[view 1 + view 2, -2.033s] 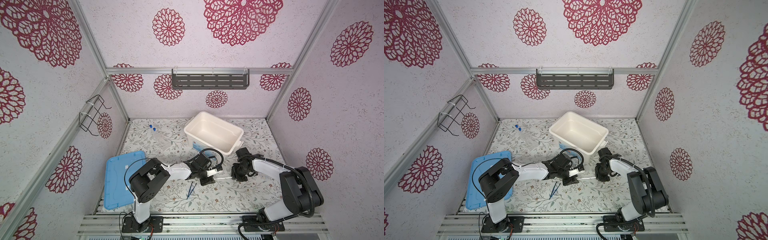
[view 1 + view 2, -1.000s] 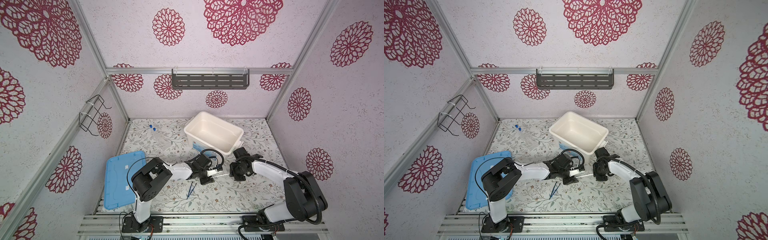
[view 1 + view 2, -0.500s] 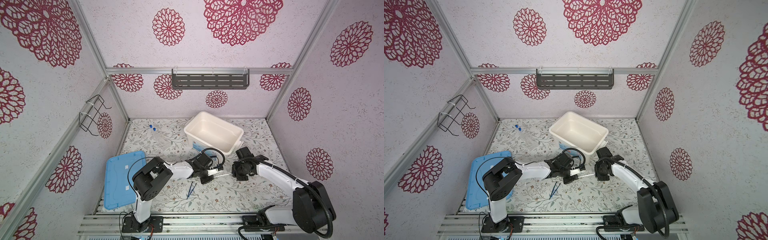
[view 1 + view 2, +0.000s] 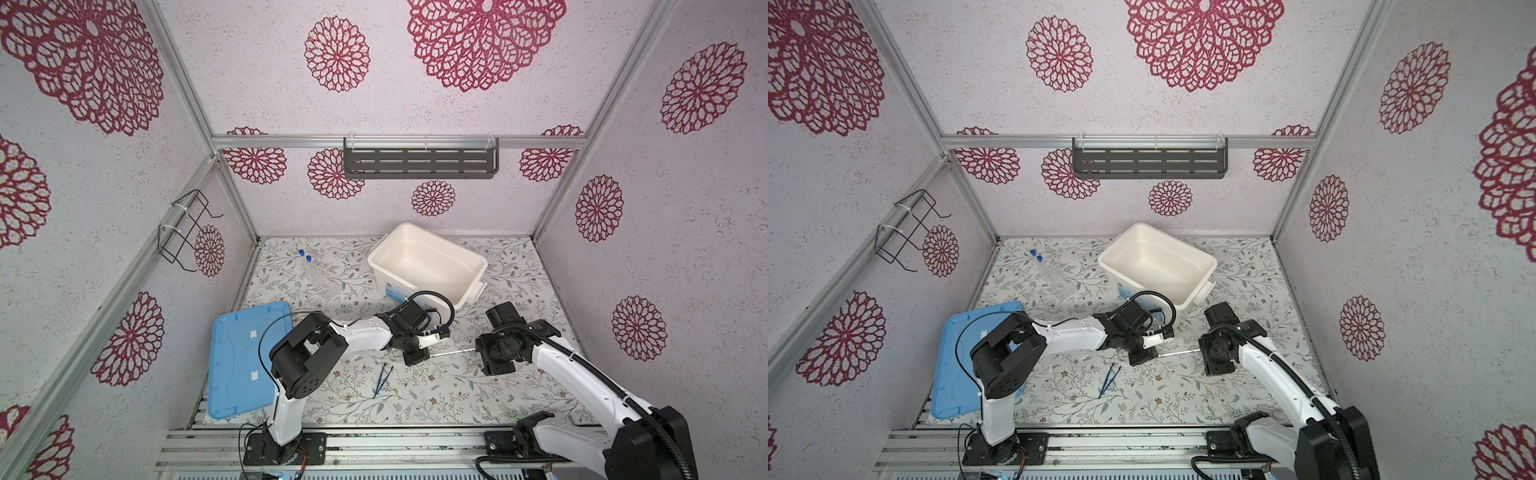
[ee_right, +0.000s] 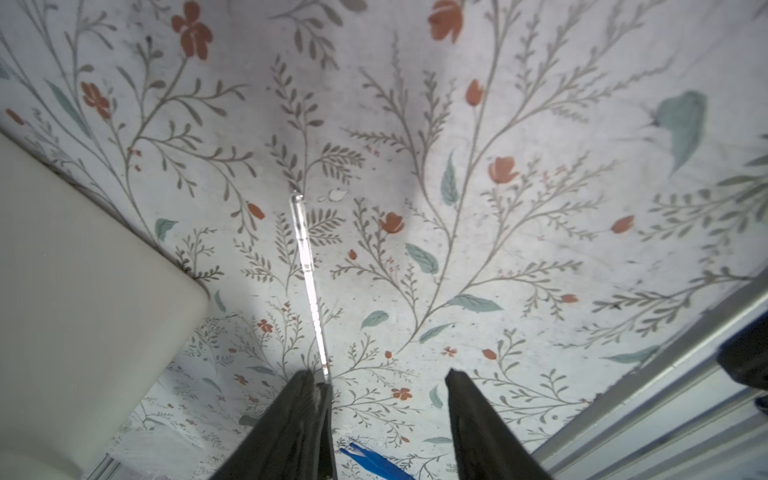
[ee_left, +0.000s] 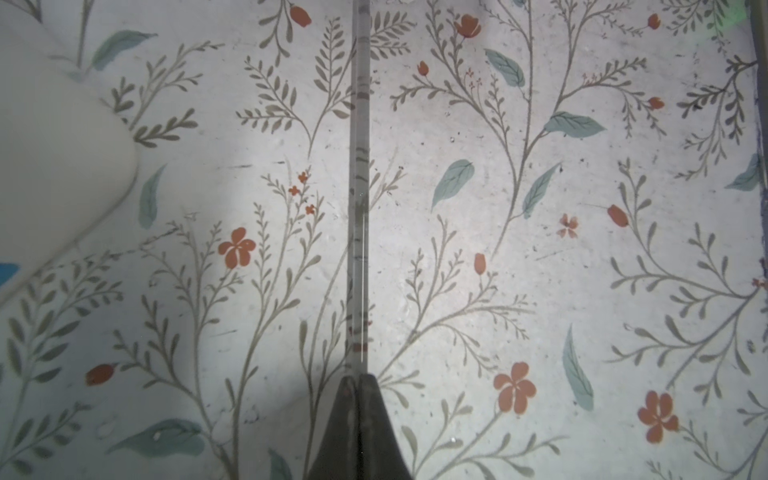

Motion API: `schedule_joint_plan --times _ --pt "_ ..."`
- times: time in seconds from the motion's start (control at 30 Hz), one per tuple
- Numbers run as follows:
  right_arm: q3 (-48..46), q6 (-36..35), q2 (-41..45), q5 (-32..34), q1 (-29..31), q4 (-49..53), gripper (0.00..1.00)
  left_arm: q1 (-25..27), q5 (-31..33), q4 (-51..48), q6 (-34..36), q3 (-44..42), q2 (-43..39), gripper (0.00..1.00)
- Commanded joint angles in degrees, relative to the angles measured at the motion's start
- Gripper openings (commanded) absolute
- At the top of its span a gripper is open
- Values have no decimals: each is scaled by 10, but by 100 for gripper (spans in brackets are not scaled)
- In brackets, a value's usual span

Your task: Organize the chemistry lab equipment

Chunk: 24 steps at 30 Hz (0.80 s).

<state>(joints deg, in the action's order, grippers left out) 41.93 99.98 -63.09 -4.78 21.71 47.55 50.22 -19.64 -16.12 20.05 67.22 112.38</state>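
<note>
Legible text: none. Blue-and-white label (image 4: 395, 292) on outer wall of white tub (image 4: 440, 252), seen in both top views; small red mark at one corner; lettering too small to read.

The tub (image 4: 428, 266) is plain white. Under it, the mat (image 6: 540, 249) is off-white with grey-green sprigs and orange-red flowers. Left of the tub, the lid (image 4: 237, 361) is light blue and the clear tubes (image 4: 308, 258) have blue caps. In front of the tub, the tweezers (image 4: 380, 380) are dark blue and the rod (image 5: 306, 266) is glassy white. Behind the tub, the walls (image 4: 478, 104) are pale with crimson rosettes.
</note>
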Motion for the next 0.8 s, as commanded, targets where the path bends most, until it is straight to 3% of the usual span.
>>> schedule_joint_plan --times 0.0,0.13,0.2,0.27,0.37,0.53,0.63,0.77 --pt "-12 -44 13 3 -4 26 60 -3 -9 -36 0 -2 -31 9" --pt "10 -87 -21 -27 19 29 60 -4 5 -46 -7 -2 -75 18" --pt "39 -74 -28 -15 68 29 60 -4 14 -52 -16 -8 -107 30" --pt "65 -108 -30 -1 106 -10 59 -8 15 -49 -29 -23 -144 35" --pt "92 -247 -23 14 119 -61 59 -20 9 -12 -70 -62 -222 42" --pt "146 -461 11 97 134 -59 53 -52 34 12 -139 -117 -346 49" --pt "162 -620 -8 52 140 -108 54 -93 49 23 -177 -155 -414 55" --pt "187 -882 -58 0 156 -91 58 -154 146 8 -257 -175 -481 68"
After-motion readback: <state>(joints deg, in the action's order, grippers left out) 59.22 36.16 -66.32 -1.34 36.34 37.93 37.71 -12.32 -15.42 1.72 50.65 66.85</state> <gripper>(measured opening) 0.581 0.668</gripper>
